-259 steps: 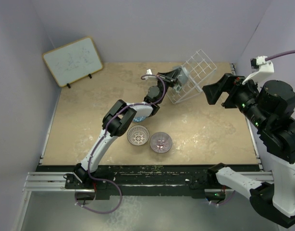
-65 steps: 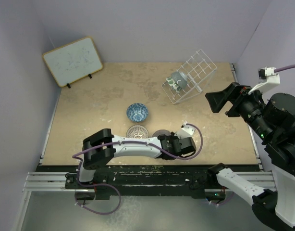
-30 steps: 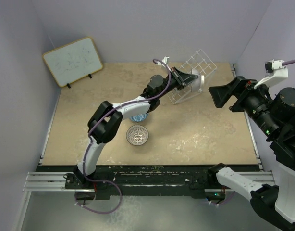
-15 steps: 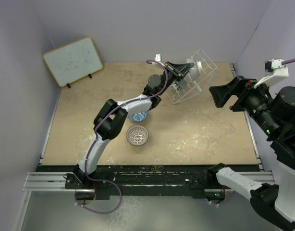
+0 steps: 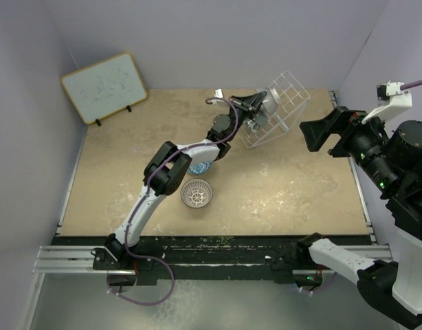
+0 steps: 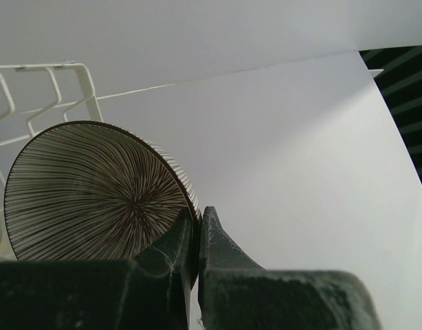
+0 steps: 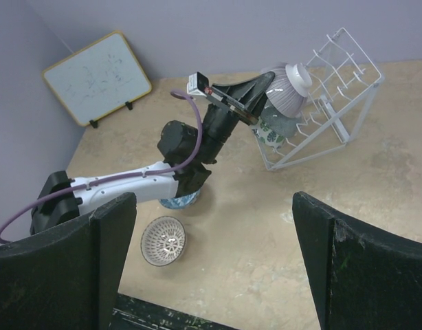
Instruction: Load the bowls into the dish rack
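Note:
My left gripper (image 5: 257, 104) is shut on the rim of the pinkish-purple striped bowl (image 6: 87, 185), which it holds on edge against the upper front of the white wire dish rack (image 5: 288, 93). A green-and-white bowl (image 7: 273, 132) sits in the rack just below it. The blue bowl (image 5: 199, 167) lies on the table, partly hidden under the left arm. The brown-white lattice bowl (image 5: 196, 193) stands upright near the front. My right gripper (image 7: 214, 265) hovers open, high at the right, with nothing between its fingers.
A wood-framed whiteboard (image 5: 104, 86) leans on the back left wall. The rack (image 7: 345, 65) stands slanted at the back right, close to the rear wall. The left arm stretches diagonally across the table's middle.
The left gripper has carried the pinkish-purple bowl a little down and left along the rack's front. The right arm has hardly moved.

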Action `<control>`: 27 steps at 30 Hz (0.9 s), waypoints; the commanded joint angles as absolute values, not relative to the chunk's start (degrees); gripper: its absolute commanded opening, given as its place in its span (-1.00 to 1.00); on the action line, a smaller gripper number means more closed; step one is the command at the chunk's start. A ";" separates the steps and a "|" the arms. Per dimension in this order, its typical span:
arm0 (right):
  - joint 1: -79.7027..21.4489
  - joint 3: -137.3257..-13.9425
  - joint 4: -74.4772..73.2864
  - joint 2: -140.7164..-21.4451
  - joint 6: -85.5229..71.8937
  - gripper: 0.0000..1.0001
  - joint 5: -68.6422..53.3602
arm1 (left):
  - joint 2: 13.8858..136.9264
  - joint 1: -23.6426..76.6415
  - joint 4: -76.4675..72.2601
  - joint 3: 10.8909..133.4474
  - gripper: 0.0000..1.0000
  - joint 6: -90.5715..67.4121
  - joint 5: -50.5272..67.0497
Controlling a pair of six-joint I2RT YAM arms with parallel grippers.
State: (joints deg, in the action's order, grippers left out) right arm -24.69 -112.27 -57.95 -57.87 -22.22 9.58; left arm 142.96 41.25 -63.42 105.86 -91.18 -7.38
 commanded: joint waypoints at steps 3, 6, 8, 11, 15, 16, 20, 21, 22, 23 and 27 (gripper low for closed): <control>-24.43 -113.63 -57.84 -58.12 -20.65 0.94 11.36 | 143.99 41.12 -72.79 110.50 -1.00 -93.90 -10.45; -24.44 -113.55 -57.70 -57.92 -20.52 0.94 11.43 | 144.88 41.11 -73.94 110.49 -1.00 -94.39 -11.28; -24.44 -113.40 -57.74 -57.93 -20.48 0.94 11.50 | 146.04 41.12 -74.09 111.48 -1.00 -94.85 -11.25; -24.43 -112.76 -57.50 -57.63 -20.48 0.94 11.51 | 148.16 41.13 -74.84 113.81 -1.00 -95.54 -11.10; -24.48 -112.35 -57.47 -57.64 -20.48 0.94 11.48 | 149.04 41.13 -74.63 114.19 -1.00 -95.62 -11.23; -24.46 -112.28 -57.47 -57.65 -20.48 0.94 11.48 | 149.10 41.13 -74.63 113.90 -1.00 -95.62 -11.44; -24.44 -111.96 -57.35 -57.61 -20.48 0.94 11.42 | 148.61 41.08 -74.03 113.03 -1.00 -94.65 -11.44; -24.43 -111.77 -57.31 -57.50 -20.43 0.95 11.43 | 148.34 41.05 -73.48 112.89 -1.00 -94.39 -11.28; -24.44 -111.66 -57.31 -57.48 -20.47 0.94 11.36 | 148.17 41.00 -73.09 112.67 -1.00 -94.05 -11.25; -24.48 -111.55 -57.30 -57.40 -20.48 0.94 11.34 | 147.98 41.04 -72.70 112.58 -1.00 -93.95 -11.25; -24.46 -111.06 -57.28 -57.31 -20.48 0.95 11.34 | 146.94 41.03 -71.19 110.55 -0.94 -93.92 -11.75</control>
State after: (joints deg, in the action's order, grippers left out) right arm -24.69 -111.50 -58.02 -57.67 -21.76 10.96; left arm 150.39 41.28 -66.74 110.80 -93.93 -10.74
